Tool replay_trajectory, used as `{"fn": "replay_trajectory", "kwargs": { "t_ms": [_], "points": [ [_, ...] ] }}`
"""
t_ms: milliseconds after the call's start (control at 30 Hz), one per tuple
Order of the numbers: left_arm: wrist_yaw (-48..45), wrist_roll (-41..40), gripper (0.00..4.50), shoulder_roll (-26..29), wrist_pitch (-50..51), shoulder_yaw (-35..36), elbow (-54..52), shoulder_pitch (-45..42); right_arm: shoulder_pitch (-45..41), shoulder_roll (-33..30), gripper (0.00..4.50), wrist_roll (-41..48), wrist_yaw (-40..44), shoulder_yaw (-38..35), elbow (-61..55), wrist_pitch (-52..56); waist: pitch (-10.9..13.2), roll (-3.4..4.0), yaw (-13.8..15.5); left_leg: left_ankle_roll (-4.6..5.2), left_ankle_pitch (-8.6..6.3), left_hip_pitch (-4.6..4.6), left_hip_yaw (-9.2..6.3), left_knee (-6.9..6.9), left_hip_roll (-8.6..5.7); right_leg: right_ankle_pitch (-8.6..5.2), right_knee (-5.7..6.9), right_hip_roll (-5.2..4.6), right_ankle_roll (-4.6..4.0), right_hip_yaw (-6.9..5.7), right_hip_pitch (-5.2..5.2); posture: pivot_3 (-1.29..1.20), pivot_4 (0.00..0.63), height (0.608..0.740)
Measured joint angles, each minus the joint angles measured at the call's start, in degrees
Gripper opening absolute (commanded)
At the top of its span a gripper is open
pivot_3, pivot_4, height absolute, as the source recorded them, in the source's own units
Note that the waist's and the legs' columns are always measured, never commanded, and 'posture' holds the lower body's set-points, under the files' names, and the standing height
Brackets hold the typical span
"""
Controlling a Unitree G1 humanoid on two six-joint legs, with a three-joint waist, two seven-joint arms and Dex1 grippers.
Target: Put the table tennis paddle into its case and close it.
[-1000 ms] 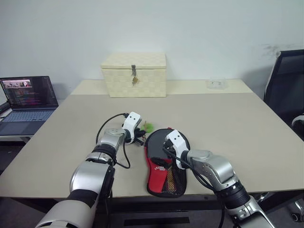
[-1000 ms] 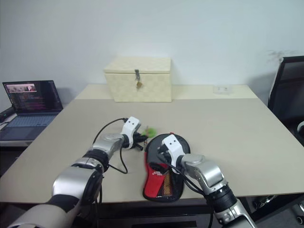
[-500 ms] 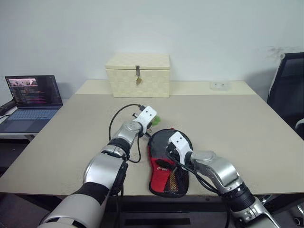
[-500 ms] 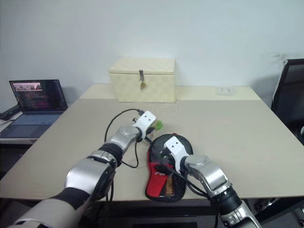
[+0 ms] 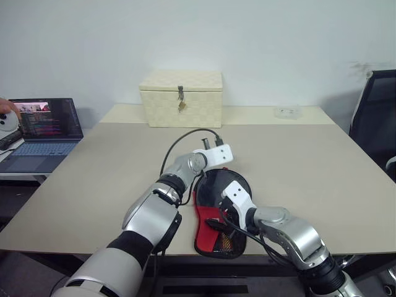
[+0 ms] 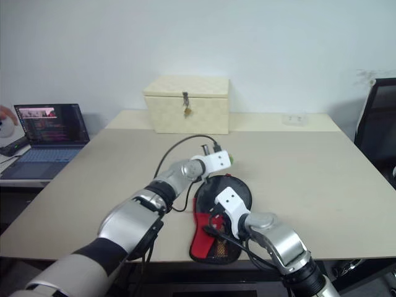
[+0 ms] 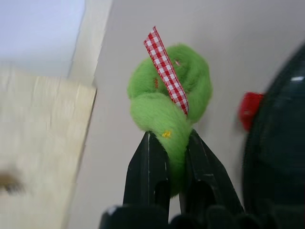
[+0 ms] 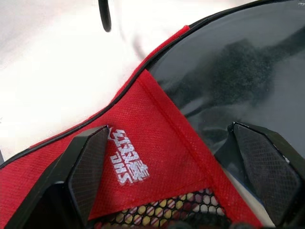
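Now left pincer (image 7: 170,157) rightward, over case (image 5: 218,213).

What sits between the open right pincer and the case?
Nothing visible: the right pincer hangs open just above the case, its fingers either side of the red panel. The left pincer is shut on a green fuzzy toy beside the case.

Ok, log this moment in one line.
left gripper: shut on green pompom | right gripper: open over case | zip: unclear
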Motion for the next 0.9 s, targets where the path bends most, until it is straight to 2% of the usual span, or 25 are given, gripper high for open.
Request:
{"fn": "replay_trajectory", "kwargs": {
  "t_ms": [267,600,833,867,900],
  "points": [
    [2.3,6.2,0.01,-4.1,-9.1,-7.1,0.1,-0.1,0.9,0.6,4.50,0.0,-1.0,0.0,-1.1,0.7,0.0,0.02,0.0,0.02,-0.01,0.03,-0.02,-0.04,0.00,-0.01,-0.19,0.00,0.03,-0.08,0.15,0.00,0.150,0.740],
    [2.0,6.4,0.01,-8.0,-14.0,-7.2,0.1,-1.4,0.8,1.2,4.50,0.0,-1.0,0.0,-0.8,0.8,-0.1,0.09,0.0,0.02,-0.02,0.05,-0.01,-0.08,0.01,-0.02,-0.24,0.00,0.06,-0.08,0.17,0.00,0.150,0.740],
    [-1.2,4.5,0.01,-7.9,-14.7,-5.9,0.1,-1.4,0.4,1.4,4.50,0.0,-0.9,0.0,-0.2,0.8,-0.2,0.19,-0.1,0.03,-0.02,0.10,0.01,-0.08,0.01,-0.02,-0.24,0.01,0.06,-0.07,0.21,0.00,0.150,0.740],
    [-2.9,3.7,0.70,-7.8,-14.7,-5.2,0.1,-1.3,0.3,1.4,4.50,0.0,-0.8,0.0,-0.1,0.8,-0.3,0.19,-0.1,0.03,-0.02,0.12,0.02,-0.08,0.02,-0.02,-0.24,0.02,0.06,-0.07,0.21,0.00,0.150,0.740],
    [-4.5,2.9,0.95,-7.8,-14.8,-4.5,0.1,-1.1,0.2,1.5,4.50,0.0,-0.8,0.0,0.2,0.8,-0.3,0.19,-0.1,0.03,-0.02,0.12,0.01,-0.08,0.02,-0.02,-0.24,0.03,0.06,-0.07,0.21,0.00,0.150,0.740]
  ]
}}
